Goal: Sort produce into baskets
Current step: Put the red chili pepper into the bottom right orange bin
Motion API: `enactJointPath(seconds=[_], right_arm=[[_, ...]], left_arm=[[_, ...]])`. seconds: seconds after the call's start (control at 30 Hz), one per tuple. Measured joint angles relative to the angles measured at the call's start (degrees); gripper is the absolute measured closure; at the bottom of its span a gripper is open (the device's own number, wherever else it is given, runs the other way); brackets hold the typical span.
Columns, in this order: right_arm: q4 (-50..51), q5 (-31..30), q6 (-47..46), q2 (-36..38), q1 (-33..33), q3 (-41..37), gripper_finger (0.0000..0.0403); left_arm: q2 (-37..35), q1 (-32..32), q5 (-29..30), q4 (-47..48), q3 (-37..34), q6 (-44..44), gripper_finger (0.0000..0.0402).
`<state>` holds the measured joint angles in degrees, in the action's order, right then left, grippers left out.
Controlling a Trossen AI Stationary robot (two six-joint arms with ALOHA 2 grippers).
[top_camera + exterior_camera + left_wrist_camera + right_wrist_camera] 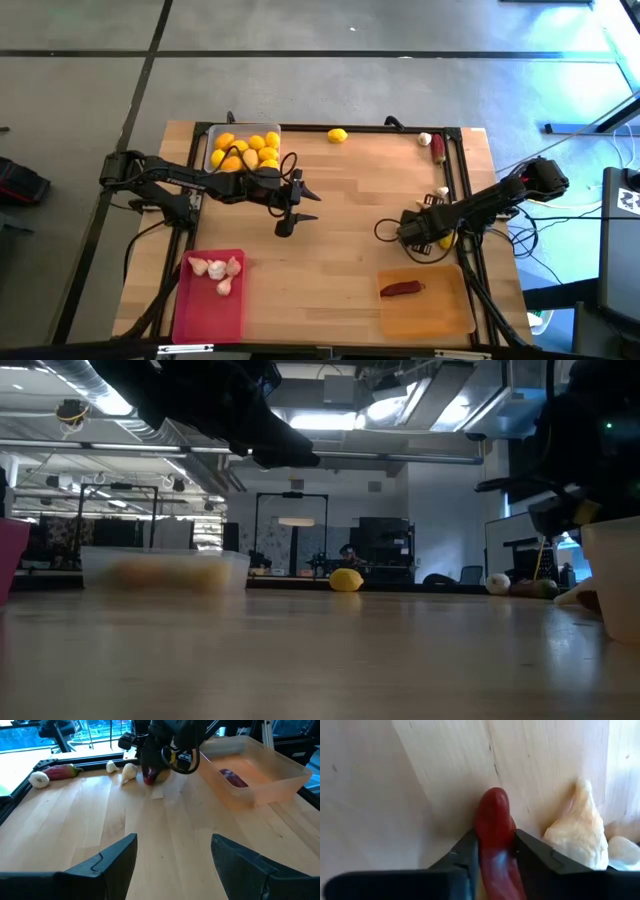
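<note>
My right gripper [424,233] points down near the table's right side and is shut on a dark red chili pepper [495,827]. A garlic bulb [578,834] lies right beside that pepper. My left gripper [298,210] hangs open over the table's middle with nothing between its fingers. The clear basket [214,133] at the far left holds several lemons. Garlic bulbs lie in the pink basket [205,320] at the near left. The orange basket [440,318] at the near right holds one chili pepper [402,289]. My right gripper pinches the chili pepper between its two fingers, a little back from its rounded end [493,805]. The fingers come from above, pointing steeply down, and stand on the pepper's two sides. The rounded end sticks out past the fingertips; whether it rests on the wood I cannot tell.
A lemon [338,136] lies loose at the far edge. A garlic bulb [425,139] and a chili pepper [438,150] lie at the far right by the black frame rail [462,170]. More garlic [441,193] lies near my right arm.
</note>
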<state>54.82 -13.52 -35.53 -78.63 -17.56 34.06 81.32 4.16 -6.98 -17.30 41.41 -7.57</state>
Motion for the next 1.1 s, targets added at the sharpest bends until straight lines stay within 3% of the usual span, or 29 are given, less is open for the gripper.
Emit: enactJointPath(seconds=[0.23,0.47,0.87,1.1], right_arm=[[-1.09,-1.08,0.0,0.02,-0.02,0.07,0.0358],[-2.23,-1.49,-0.06,0.02,-0.02,1.37,0.0358],[-0.78,-3.82,2.82,0.0,-0.04,12.8,0.0359],[1.93,0.92,2.83,0.0,-0.11,20.42,0.0358]], left_arm=[[0.0,0.0,0.0,0.21,0.0,-0.07,0.015],[-0.02,0.0,0.0,0.31,0.0,-0.4,0.015],[-0.04,0.0,0.0,0.39,0.0,-0.42,0.015],[-0.04,0.0,0.0,0.81,0.0,-0.39,0.015]])
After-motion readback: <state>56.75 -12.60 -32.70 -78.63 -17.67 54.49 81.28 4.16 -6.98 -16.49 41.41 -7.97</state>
